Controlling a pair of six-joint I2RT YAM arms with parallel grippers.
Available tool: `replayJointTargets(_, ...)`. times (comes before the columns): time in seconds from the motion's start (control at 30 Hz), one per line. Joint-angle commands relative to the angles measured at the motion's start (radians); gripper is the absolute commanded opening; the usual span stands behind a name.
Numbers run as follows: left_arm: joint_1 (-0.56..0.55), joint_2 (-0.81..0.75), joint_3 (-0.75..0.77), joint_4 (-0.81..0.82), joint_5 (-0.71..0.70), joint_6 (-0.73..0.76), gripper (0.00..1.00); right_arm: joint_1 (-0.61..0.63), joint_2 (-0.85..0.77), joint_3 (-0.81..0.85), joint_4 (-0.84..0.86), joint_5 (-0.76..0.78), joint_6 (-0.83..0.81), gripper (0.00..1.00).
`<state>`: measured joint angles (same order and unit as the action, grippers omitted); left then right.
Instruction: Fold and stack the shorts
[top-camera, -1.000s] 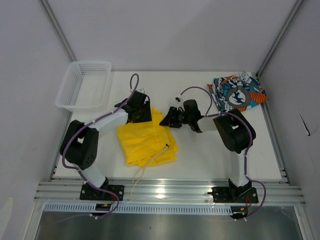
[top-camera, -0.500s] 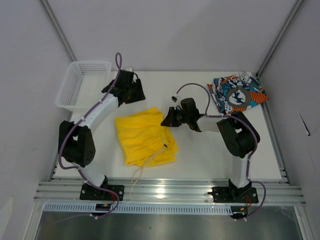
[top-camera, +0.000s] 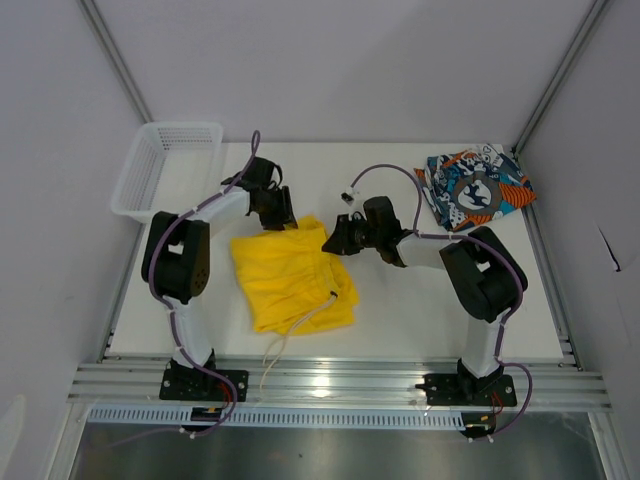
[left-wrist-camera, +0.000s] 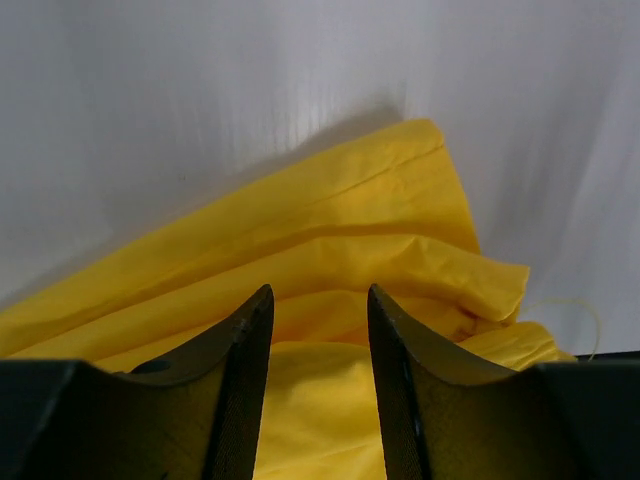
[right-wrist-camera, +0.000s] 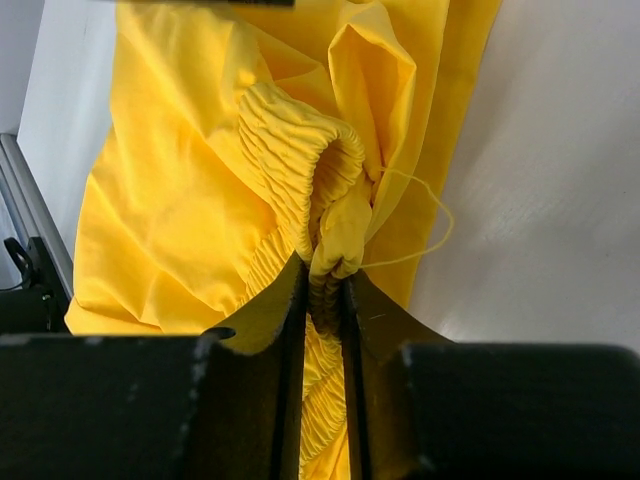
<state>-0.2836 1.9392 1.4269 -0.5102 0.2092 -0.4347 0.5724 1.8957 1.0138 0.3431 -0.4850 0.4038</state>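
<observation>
The yellow shorts (top-camera: 290, 275) lie in a loose, rumpled heap on the left-centre of the table (top-camera: 420, 310), bright and plain, roughly folded but with creases running across them. Their white drawstring (top-camera: 298, 322) trails off the near edge of the cloth toward the front of the table. Up close on the right wrist view, the gathered elastic waistband (right-wrist-camera: 290, 150) arches up in a ridge, and the right gripper (right-wrist-camera: 325, 275) has it pinched: the jaws are narrow, clamped on a bunch of that yellow fabric at the shorts' far right corner (top-camera: 335, 240).

On the shorts' far edge sits the left gripper (top-camera: 280, 215). Its fingers stand partway apart over the yellow cloth (left-wrist-camera: 330, 230), and nothing shows between them but the fabric underneath (left-wrist-camera: 318, 295).

Over at the far right corner of the table, well apart from all this, lie the printed shorts (top-camera: 475, 187), a small bundle in blue, orange, black and white. At the far left stands a white mesh basket (top-camera: 180, 128), just beyond the left arm. Nothing lies on top of the yellow pair except the two grippers at its far edge.

The count: two pairs of shorts, one basket, two grippers.
</observation>
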Motion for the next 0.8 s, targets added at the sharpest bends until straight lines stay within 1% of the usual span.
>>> replayJointTargets(0.0, -0.005, -0.020, -0.009, 0.059, 0.102, 0.043, 0.45, 0.007, -0.010, 0.026, 0.025, 0.003, -0.037, 0.21)
replayJointTargets(0.03, -0.005, -0.020, -0.011, 0.062, 0.105, 0.048, 0.45, 0.006, -0.007, 0.031, 0.022, 0.009, -0.039, 0.30)
replayJointTargets(0.13, -0.005, -0.025, -0.028, 0.073, 0.122, 0.054, 0.44, 0.007, 0.000, 0.039, 0.014, 0.019, -0.039, 0.41)
replayJointTargets(0.27, -0.005, -0.016, -0.025, 0.076, 0.139, 0.062, 0.44, 0.012, -0.012, 0.040, -0.004, 0.055, -0.051, 0.48)
replayJointTargets(0.47, -0.015, 0.004, -0.003, 0.058, 0.144, 0.077, 0.42, 0.023, -0.032, 0.039, -0.021, 0.089, -0.069, 0.50)
replayJointTargets(0.57, -0.020, 0.020, 0.015, 0.032, 0.133, 0.080, 0.42, 0.024, -0.033, 0.034, -0.009, 0.077, -0.069, 0.48)
replayJointTargets(0.63, -0.026, 0.026, 0.023, 0.030, 0.139, 0.083, 0.41, 0.026, -0.043, 0.029, -0.003, 0.071, -0.069, 0.42)
replayJointTargets(0.67, -0.031, 0.030, 0.023, 0.030, 0.139, 0.088, 0.41, 0.027, -0.047, 0.026, 0.003, 0.071, -0.069, 0.37)
replayJointTargets(0.7, -0.032, 0.038, 0.027, 0.026, 0.137, 0.090, 0.41, 0.027, -0.055, 0.022, 0.007, 0.069, -0.069, 0.29)
replayJointTargets(0.77, -0.037, 0.058, 0.052, 0.000, 0.124, 0.091, 0.41, 0.027, -0.064, 0.020, 0.010, 0.069, -0.071, 0.21)
